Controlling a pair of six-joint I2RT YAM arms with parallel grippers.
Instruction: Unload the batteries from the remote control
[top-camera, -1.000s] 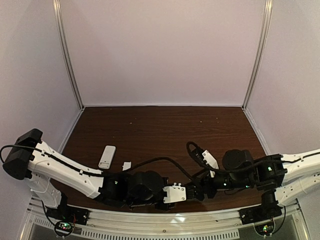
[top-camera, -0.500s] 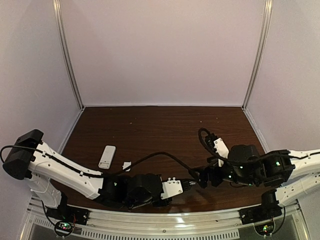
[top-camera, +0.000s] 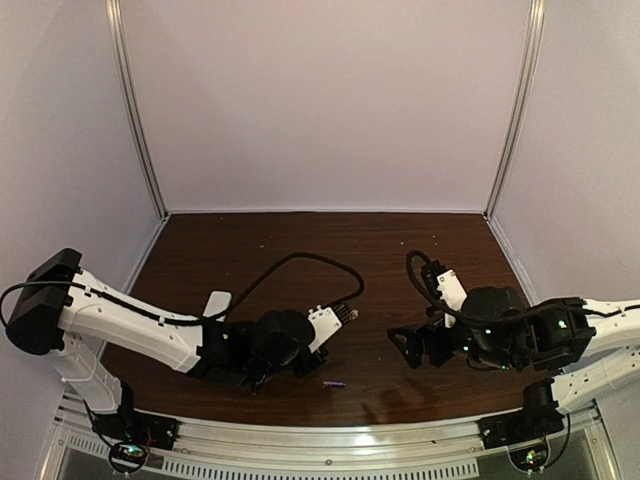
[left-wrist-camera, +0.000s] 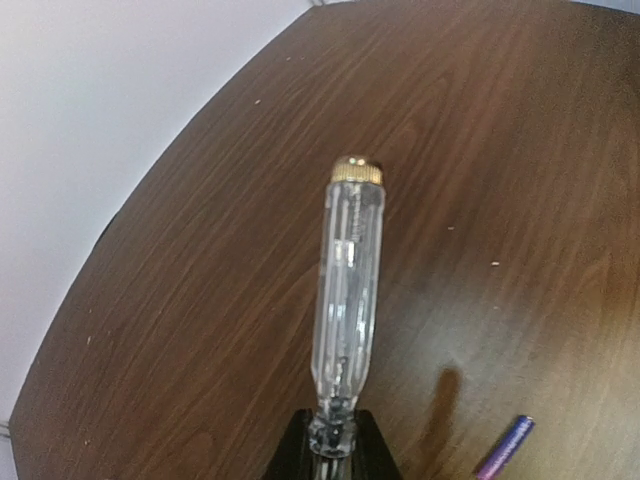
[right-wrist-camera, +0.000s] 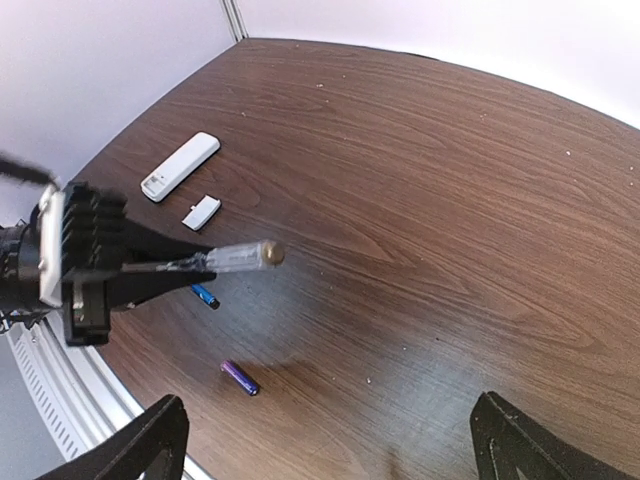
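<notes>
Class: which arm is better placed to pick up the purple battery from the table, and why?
Right, probably. The right claw is open and empty, while the left claw is shut on a clear tool. The purple battery lies on the table between the two arms.

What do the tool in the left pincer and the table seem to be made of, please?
The tool looks like clear glossy plastic, see-through with highlights, capped in brass-coloured, probably metal. The table looks like dark wood or wood-look laminate: streaky grain, faint sheen.
</notes>
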